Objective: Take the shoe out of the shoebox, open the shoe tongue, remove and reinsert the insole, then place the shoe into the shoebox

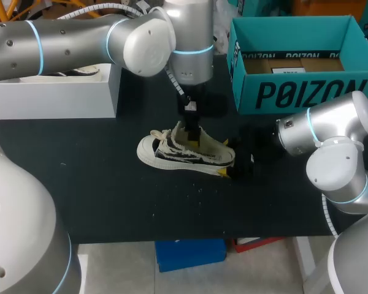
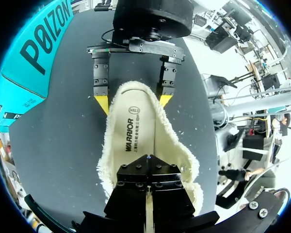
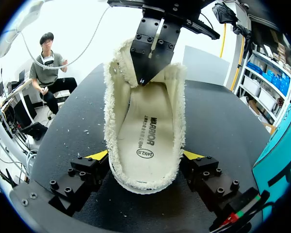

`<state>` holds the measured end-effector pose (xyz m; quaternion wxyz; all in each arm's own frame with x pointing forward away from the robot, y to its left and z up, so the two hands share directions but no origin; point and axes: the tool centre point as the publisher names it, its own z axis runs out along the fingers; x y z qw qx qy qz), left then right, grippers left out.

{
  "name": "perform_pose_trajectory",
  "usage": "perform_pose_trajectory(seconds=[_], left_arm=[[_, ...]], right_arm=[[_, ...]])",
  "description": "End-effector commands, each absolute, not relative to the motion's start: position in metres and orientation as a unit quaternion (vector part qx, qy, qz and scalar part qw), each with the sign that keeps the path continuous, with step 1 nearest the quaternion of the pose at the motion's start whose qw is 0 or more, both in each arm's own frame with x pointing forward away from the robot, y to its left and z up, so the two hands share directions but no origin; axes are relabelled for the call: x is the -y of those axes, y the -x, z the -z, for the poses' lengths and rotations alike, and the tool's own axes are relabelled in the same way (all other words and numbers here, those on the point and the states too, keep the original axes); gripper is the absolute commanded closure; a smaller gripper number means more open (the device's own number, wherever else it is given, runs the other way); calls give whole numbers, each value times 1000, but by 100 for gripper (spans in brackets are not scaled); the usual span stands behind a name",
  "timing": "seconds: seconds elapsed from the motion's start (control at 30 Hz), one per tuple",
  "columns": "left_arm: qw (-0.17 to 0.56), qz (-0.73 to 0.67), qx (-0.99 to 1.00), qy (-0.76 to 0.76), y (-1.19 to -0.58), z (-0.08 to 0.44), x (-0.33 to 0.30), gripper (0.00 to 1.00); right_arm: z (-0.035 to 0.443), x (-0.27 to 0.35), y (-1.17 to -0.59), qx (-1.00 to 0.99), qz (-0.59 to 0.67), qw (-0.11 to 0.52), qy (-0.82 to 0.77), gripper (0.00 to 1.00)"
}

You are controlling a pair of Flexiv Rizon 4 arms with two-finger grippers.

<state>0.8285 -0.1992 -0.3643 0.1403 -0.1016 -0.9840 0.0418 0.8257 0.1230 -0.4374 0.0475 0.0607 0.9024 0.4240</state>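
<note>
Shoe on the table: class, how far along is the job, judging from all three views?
Done: the shoe is out of the shoebox. In hand: the right gripper clamps its heel and the left gripper reaches inside. The insole lies inside, its step unclear. Left: reboxing.

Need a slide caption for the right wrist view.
Right hand grips the sneaker at the heel from both sides; left hand is inside its opening, over the insole.
</note>
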Motion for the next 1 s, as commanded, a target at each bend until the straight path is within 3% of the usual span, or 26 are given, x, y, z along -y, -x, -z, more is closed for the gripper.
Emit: perform_pose_trajectory(seconds=[0.03,1.0], left_arm=[[154,-33,982,99,-836,366,197,100],[174,-45,979,91,-812,385,192,100]], right_arm=[[442,-125,-826,-903,-423,47,-62,100],[442,-125,-826,-903,-423,47,-62,100]])
